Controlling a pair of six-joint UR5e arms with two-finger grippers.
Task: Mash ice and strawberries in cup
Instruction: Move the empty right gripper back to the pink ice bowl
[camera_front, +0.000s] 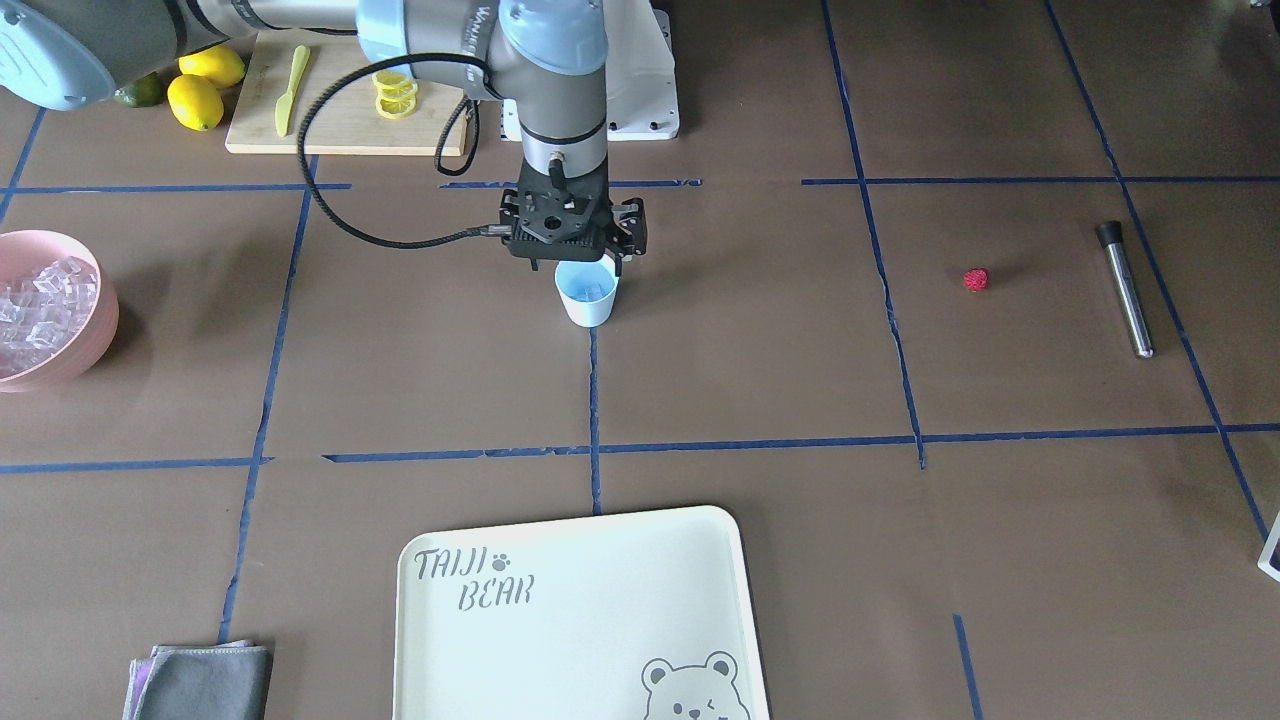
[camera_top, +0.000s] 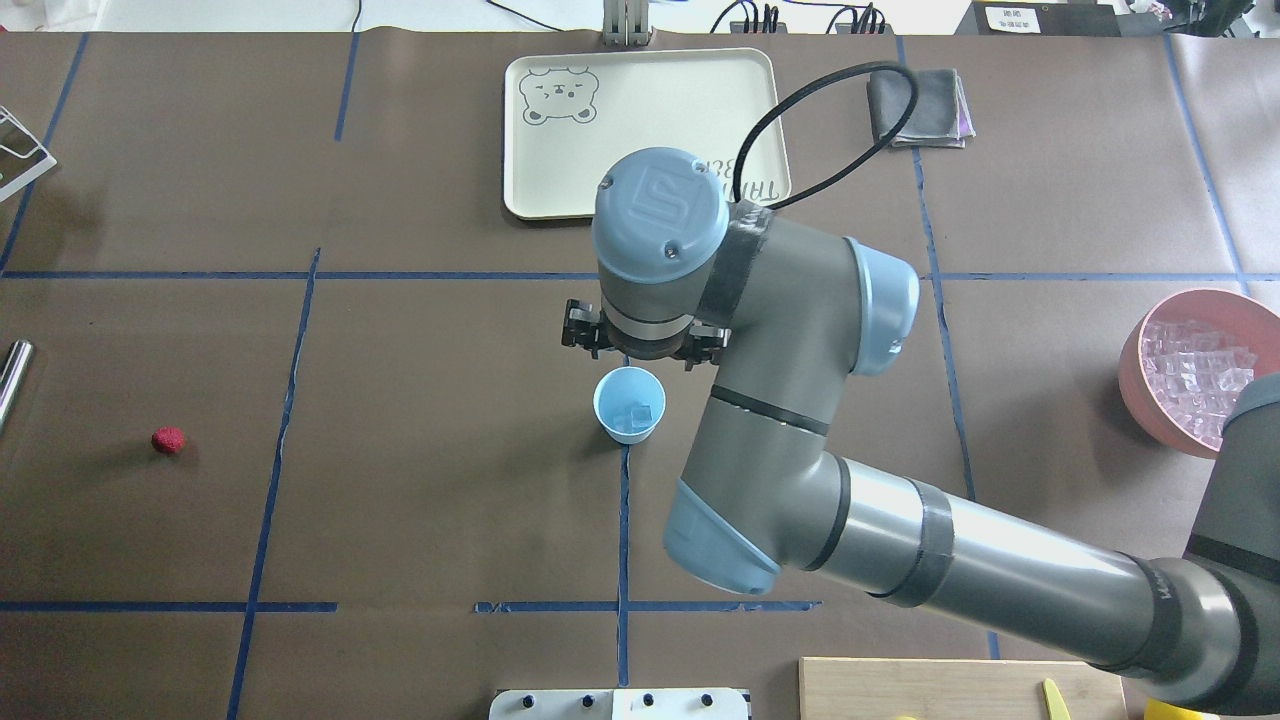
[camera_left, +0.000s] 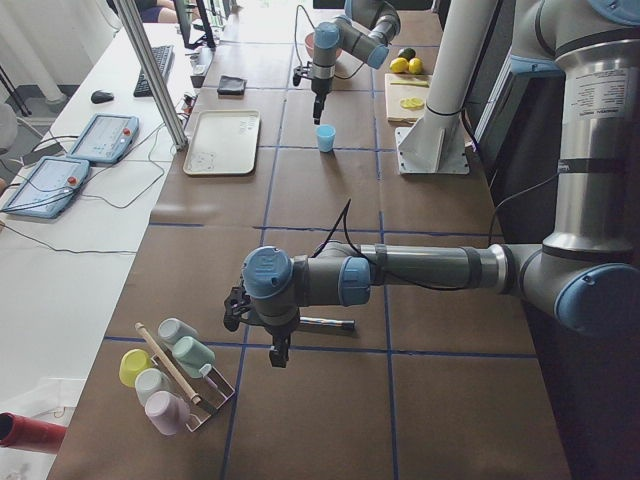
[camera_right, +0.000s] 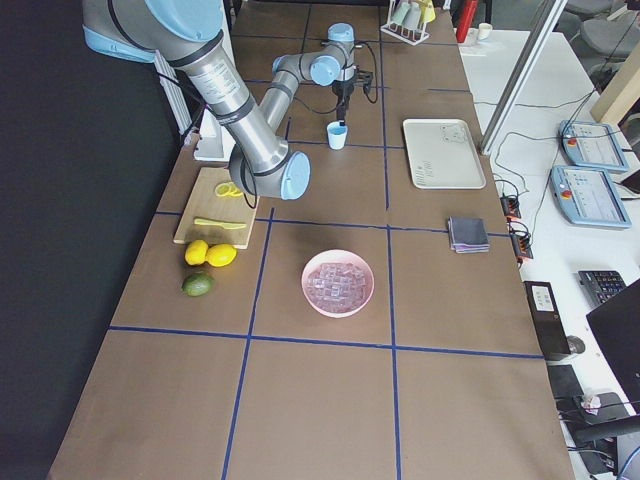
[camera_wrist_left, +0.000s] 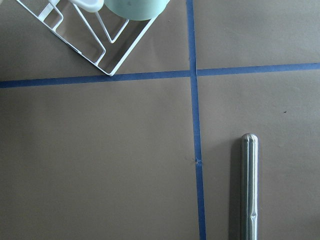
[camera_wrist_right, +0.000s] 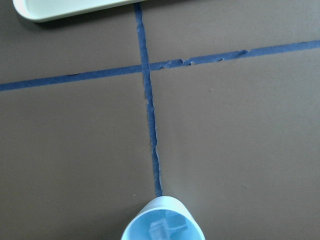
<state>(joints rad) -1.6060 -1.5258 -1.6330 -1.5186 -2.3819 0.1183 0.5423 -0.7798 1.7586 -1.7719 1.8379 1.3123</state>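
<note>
The cup (camera_front: 588, 300), probably light, thin plastic and easily tipped, stands near the middle of the tabletop (camera_front: 760, 340) holding slippery ice (camera_top: 640, 412); its wall looks the best place to grip. The soft strawberry (camera_front: 976, 280) lies toward the robot's left end. The right claw (camera_front: 588, 260) hangs over the cup and the left claw (camera_left: 278, 352) over the left end; the right one is spread wide, but whether the left is spread cannot be told. Brown covering, blue tape lines.

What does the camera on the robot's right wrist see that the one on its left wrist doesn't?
Only the right wrist view shows the light-blue cup with ice inside, at its bottom edge, and a corner of the pale tray at the top. Only the left wrist view shows a metal rod lying flat and a white wire rack with a pale green cup on it. Both show the brown table crossed by blue tape lines.
</note>
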